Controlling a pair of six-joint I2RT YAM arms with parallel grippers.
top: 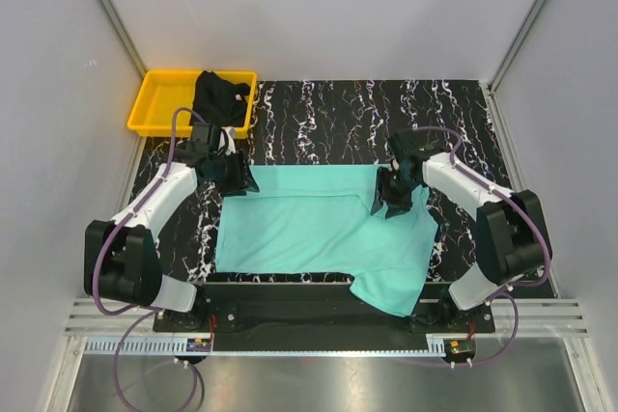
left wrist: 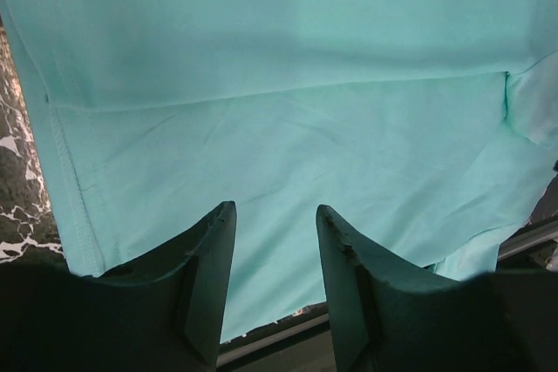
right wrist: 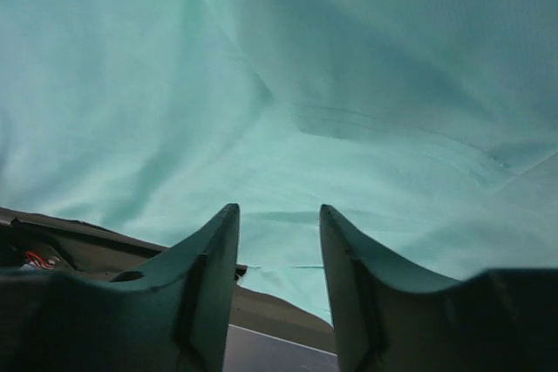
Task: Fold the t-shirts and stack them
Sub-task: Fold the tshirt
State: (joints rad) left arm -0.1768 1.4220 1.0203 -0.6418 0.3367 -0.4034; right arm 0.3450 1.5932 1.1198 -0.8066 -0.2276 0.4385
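Observation:
A turquoise t-shirt lies spread on the marbled table, its far part folded over toward me, one sleeve hanging past the near edge at the right. My left gripper hovers over its far left corner, open, nothing between the fingers. My right gripper stands over the far right corner, also open and empty. Both wrist views look down on the teal cloth. A black t-shirt lies crumpled in the yellow tray at the back left.
The black marbled table top shows beyond the shirt. Grey walls with metal frame posts close in the sides and back. The arms' black base plate runs along the near edge.

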